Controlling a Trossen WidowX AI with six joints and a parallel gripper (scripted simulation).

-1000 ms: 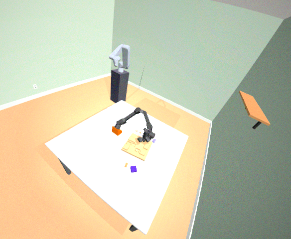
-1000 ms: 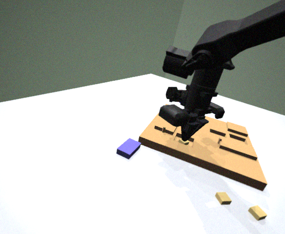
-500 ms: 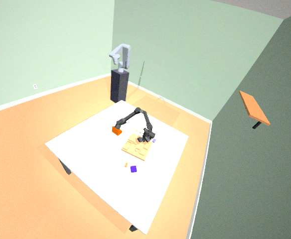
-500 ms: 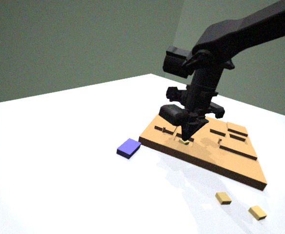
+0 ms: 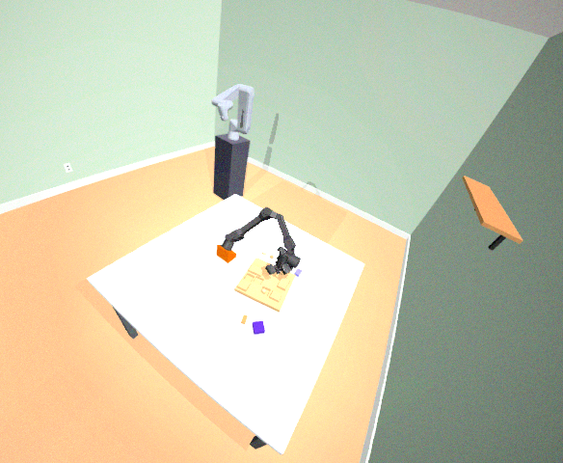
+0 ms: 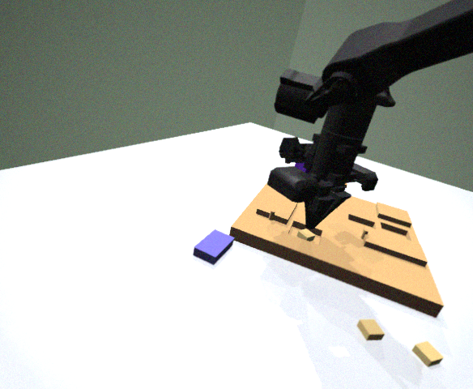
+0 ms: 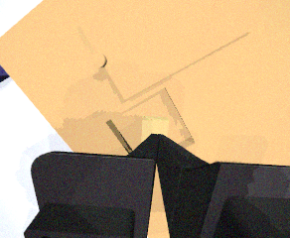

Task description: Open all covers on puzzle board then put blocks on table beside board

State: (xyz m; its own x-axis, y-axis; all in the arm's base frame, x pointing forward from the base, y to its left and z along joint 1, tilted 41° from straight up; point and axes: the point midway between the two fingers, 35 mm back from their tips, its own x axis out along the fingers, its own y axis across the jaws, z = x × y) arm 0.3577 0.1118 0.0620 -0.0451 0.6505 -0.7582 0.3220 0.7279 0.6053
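Over the flat tan board (image 6: 355,267), the dark wedge-shaped claw (image 6: 313,226) is pinched together, empty.

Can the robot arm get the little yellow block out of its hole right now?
Probably not yet. The end effector is shut right above the tan block in its well, holding nothing. Nothing blocks the way, but its fingers must open first to grip it.

arm (image 5: 252,227): matte dark grey, slim links | base (image 5: 226,253): orange block | end effector (image 6: 314,224): black, wedge-tipped
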